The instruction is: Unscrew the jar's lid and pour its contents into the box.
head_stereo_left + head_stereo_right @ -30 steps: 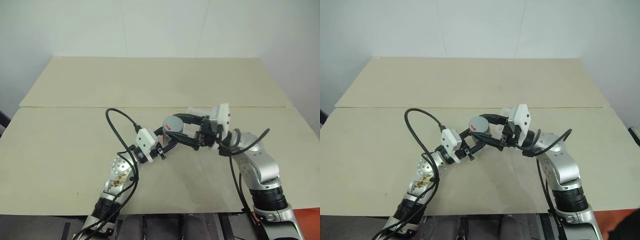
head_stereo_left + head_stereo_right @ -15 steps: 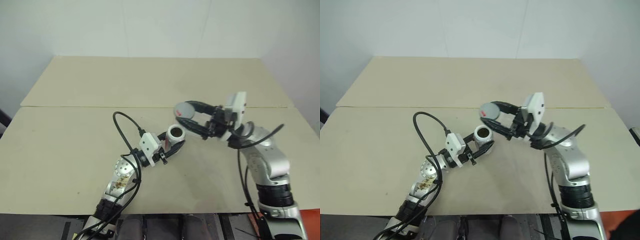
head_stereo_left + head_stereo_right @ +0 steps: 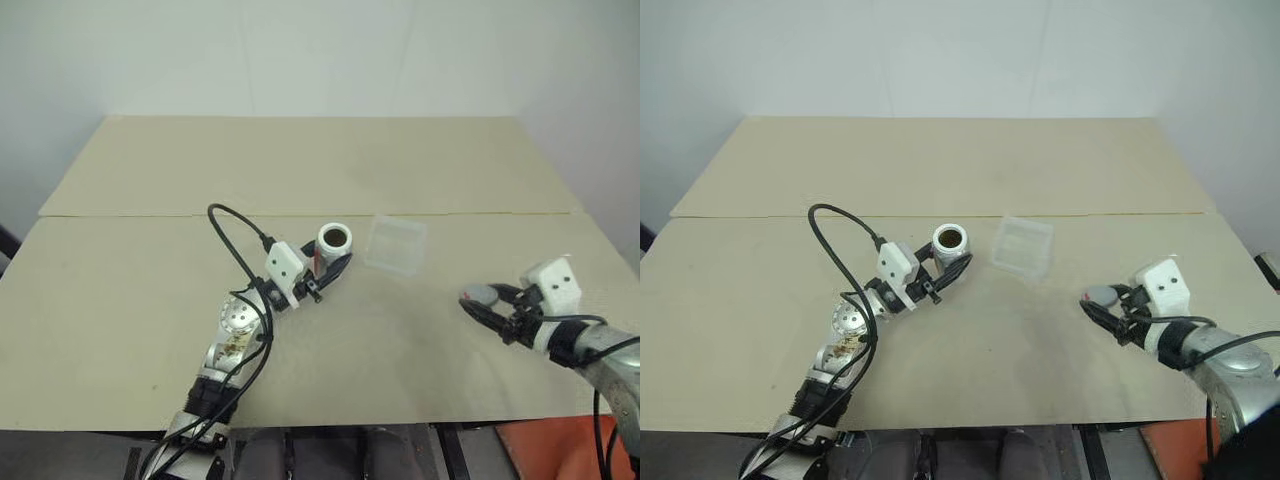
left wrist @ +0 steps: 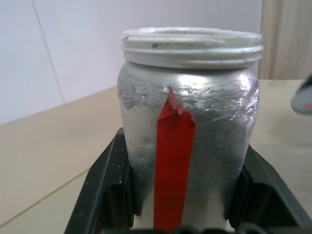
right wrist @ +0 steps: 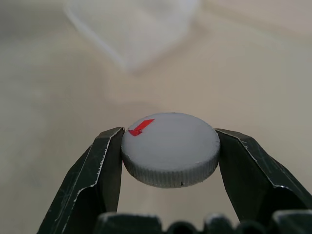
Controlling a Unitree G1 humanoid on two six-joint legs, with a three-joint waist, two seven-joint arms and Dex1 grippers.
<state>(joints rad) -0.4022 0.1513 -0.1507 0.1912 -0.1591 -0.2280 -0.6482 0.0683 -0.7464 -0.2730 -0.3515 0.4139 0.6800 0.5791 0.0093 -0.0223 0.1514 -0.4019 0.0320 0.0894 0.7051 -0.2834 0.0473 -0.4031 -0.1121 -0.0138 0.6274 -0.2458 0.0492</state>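
Observation:
The silvery jar [image 3: 333,242] with a red stripe [image 4: 173,161] stands upright and open-mouthed, held between the black fingers of my left gripper [image 3: 331,262], near the table's middle. Its threaded rim [image 4: 191,46] is bare, and dark contents show inside from above. The grey lid [image 5: 170,147] with a small red mark is clamped between the fingers of my right gripper [image 3: 488,301], low over the table at the right. The clear box [image 3: 395,244] lies flat on the table between the two grippers, just right of the jar.
A seam [image 3: 150,214] runs across the beige table behind the jar and box. The table's right edge [image 3: 610,240] is close to my right gripper. A black cable [image 3: 235,240] loops from my left arm.
My right gripper has lifted the lid off the jar and swung it far right and down toward the table. The left gripper has shifted slightly with the jar. The box is now uncovered.

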